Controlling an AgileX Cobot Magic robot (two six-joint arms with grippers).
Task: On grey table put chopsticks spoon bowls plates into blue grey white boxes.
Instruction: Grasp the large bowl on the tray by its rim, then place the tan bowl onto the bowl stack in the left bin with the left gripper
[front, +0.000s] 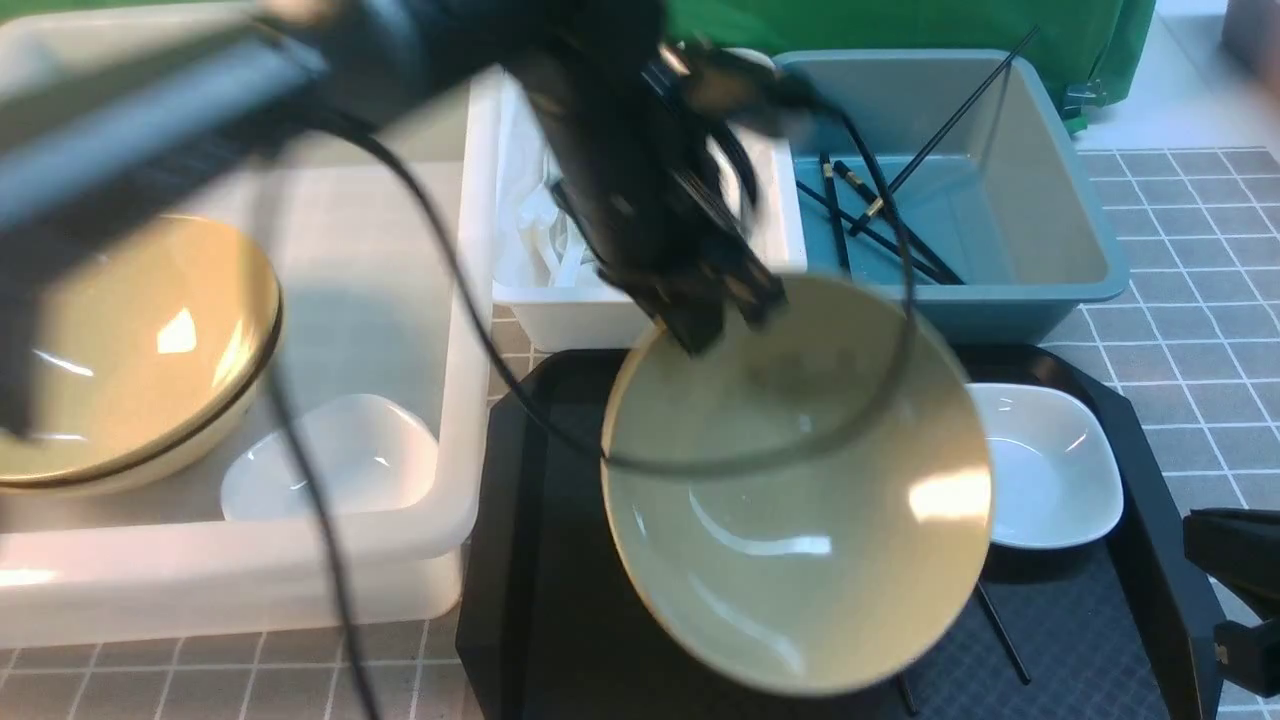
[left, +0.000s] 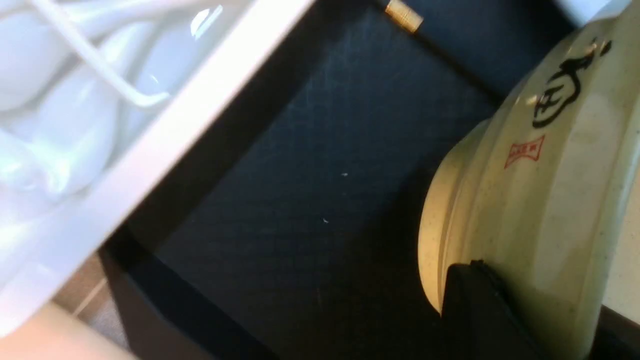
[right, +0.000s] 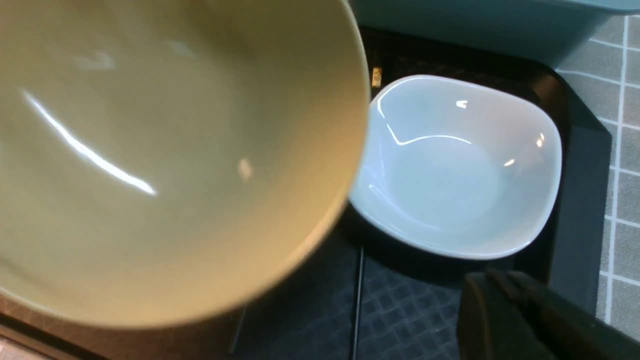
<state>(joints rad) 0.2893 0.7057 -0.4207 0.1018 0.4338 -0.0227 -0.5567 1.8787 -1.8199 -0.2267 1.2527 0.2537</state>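
**Item: olive-yellow bowl** (front: 800, 490). Large, round and glossy, so it has no long axis. It is tipped steeply, with its mouth facing the robot's side and slightly upward and its base turned away toward the boxes. The pale outer wall (left wrist view) carries a black brush mark and a small red stamp.

**Hold:** the left gripper (front: 712, 305) is clamped on the far, upper part of the rim. One black finger (left: 477, 310) lies against the outer wall. The bowl hangs below the gripper and nearer the camera.

**Location:** raised over the black tray (front: 530, 600), which sits on the grey table (front: 1180, 300).

**Nearby on the tray:**
- A white dish (front: 1050, 465), upright, just right of the bowl.
- A black chopstick (front: 1003, 635), showing from under the bowl's edge.

**Boxes:**
- Translucent tub (front: 455, 400), at left, holding a second bowl (front: 130, 350) and another white dish (front: 330, 460).
- White box (front: 560, 320), behind the tray, holding white spoons (front: 545, 240).
- Blue-grey box (front: 1040, 200), holding chopsticks (front: 880, 215), one of them leaning on the far wall.

**Right gripper** (front: 1238, 603): at the tray's right edge, well apart from the bowl and cut off by the frame. Its jaws are nearly closed.
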